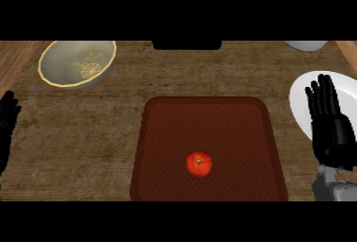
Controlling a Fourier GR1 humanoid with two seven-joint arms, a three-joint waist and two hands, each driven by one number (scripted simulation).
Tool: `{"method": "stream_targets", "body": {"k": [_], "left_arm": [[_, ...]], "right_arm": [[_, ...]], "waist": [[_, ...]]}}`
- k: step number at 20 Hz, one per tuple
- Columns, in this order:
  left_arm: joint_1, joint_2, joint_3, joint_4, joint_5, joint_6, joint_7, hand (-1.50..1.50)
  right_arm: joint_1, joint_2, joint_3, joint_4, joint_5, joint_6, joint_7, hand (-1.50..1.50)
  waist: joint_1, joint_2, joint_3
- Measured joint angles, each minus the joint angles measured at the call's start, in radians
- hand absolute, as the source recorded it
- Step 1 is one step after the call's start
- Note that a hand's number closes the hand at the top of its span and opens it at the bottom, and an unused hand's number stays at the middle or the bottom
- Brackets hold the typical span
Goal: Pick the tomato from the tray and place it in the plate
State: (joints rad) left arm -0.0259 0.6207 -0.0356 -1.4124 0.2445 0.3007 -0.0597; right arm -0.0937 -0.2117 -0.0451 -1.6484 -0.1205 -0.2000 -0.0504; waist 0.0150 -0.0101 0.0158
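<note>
Centrally, a smooth red tomato (199,164) sits on a dark reddish-brown tray (209,118) — rectangular, round-cornered, with a fine woven texture — on a rough wood-grain counter (83,142). It lies left of the right hand (330,125), untouched. That glossy black hand hovers flat over a white round plate (301,101), fingers straight and spread. At the far left edge, the left hand (7,125) rests open. A yellow-rimmed bowl (77,63) sits beyond it, to its right.

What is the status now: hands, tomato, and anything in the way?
Both hands open: right hand over the plate, left hand resting at left edge. Tomato on the tray, untouched. Nothing between tomato and plate.
</note>
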Motion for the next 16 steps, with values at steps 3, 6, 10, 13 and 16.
{"method": "stream_targets", "body": {"k": [3, 6, 10, 13, 16], "left_arm": [[0.013, -0.041, -0.029, -0.006, 0.009, -0.013, 0.04, 0.0], [0.022, -0.127, -0.102, 0.007, 0.041, -0.038, 0.108, 0.0], [0.034, -0.222, -0.166, 0.006, 0.08, -0.062, 0.14, 0.0], [0.031, -0.255, -0.183, -0.008, 0.095, -0.074, 0.157, 0.0], [0.019, -0.298, -0.207, -0.011, 0.076, -0.058, 0.174, 0.0]], "right_arm": [[-0.015, -0.018, 0.012, -0.07, 0.022, -0.009, 0.049, 1.5], [-0.08, -0.051, 0.025, -0.126, 0.058, -0.018, 0.104, 1.5], [-0.041, -0.137, 0.021, -0.121, 0.273, -0.119, 0.167, -1.5], [0.022, -0.063, 0.062, -0.187, 0.381, -0.242, 0.167, -1.5], [0.088, 0.002, 0.116, -0.233, 0.439, -0.302, 0.127, -1.5]], "waist": [[-0.011, 0.004, -0.008], [-0.02, 0.006, -0.014], [-0.043, 0.01, -0.023], [-0.037, 0.006, -0.017], [-0.029, 0.005, -0.013]]}}
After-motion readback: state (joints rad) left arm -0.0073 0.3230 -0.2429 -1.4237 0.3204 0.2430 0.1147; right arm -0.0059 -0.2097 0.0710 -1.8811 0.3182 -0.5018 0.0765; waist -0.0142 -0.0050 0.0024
